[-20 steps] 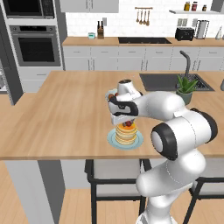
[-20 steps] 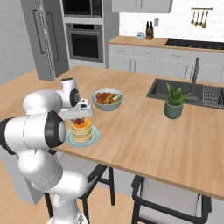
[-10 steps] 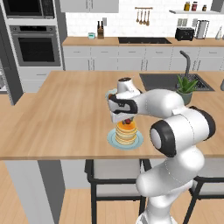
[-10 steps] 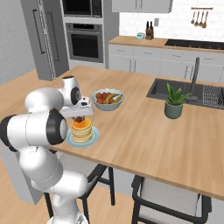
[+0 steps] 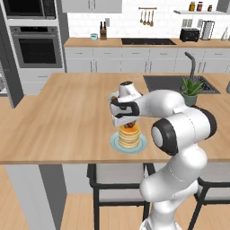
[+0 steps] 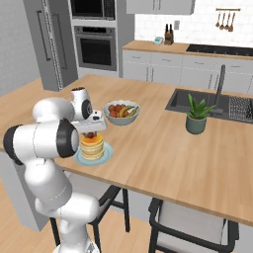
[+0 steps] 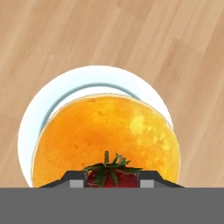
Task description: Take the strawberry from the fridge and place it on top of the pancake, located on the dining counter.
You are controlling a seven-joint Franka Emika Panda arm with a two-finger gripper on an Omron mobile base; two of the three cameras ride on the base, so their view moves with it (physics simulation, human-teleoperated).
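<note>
Strawberry (image 7: pixel 111 174) sits clamped in the gripper (image 7: pixel 111 178), still just above the pancake (image 7: pixel 105 140) on the dining counter (image 5: pixel 63 117). Judgement: release comes next; berry may roll.

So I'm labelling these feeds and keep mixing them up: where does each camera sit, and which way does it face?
Left base view: behind the arm's left, facing the dining counter; arm rises lower right, over the pancake.
Right base view: behind its right; arm lower left, same pancake, fruit bowl beyond.
Hand view: on the hand, looking down; gripper holds the strawberry above the pancake.
All share the pancake.
</note>
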